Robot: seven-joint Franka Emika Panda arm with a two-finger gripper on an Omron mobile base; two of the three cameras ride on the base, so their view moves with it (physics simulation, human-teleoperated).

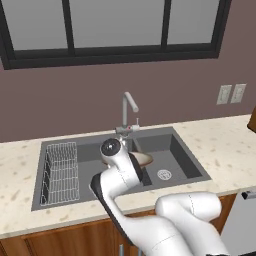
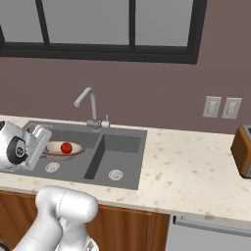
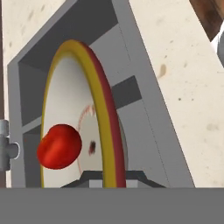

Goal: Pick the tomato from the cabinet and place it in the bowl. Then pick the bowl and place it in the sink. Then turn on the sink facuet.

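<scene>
The gripper [image 3: 114,177] is clamped on the near rim of the bowl [image 3: 65,109], its two dark tips just showing on either side of the yellow and dark-red edge in the hand view. The bowl hangs above the left basin of the sink [image 2: 120,147], clear of the basin floor. The tomato [image 2: 66,147] lies inside the bowl [image 2: 73,149], against the cream speckled inner face. In the hand view the tomato [image 3: 59,146] sits toward the faucet side of the bowl.

In the left base view the arm reaches forward over the counter edge, and only a sliver of the bowl [image 1: 144,159] shows past the wrist. The gripper [image 1: 134,156] itself is hidden there behind the hand.

The faucet [image 2: 89,109] stands at the far edge of the sink, spout angled up and to the left in the right base view. A wire rack [image 1: 61,172] fills the far-left compartment of the sink [image 1: 185,162]. The right basin holds nothing but its round silver drain [image 2: 115,174].

On the counter [image 2: 196,166], at the right, part of a brown toaster [image 2: 242,151] shows. Two wall sockets [image 2: 222,107] sit on the wall above it. A dark-framed window [image 1: 115,30] runs above the sink.

No brand, label or writing can be read anywhere.
</scene>
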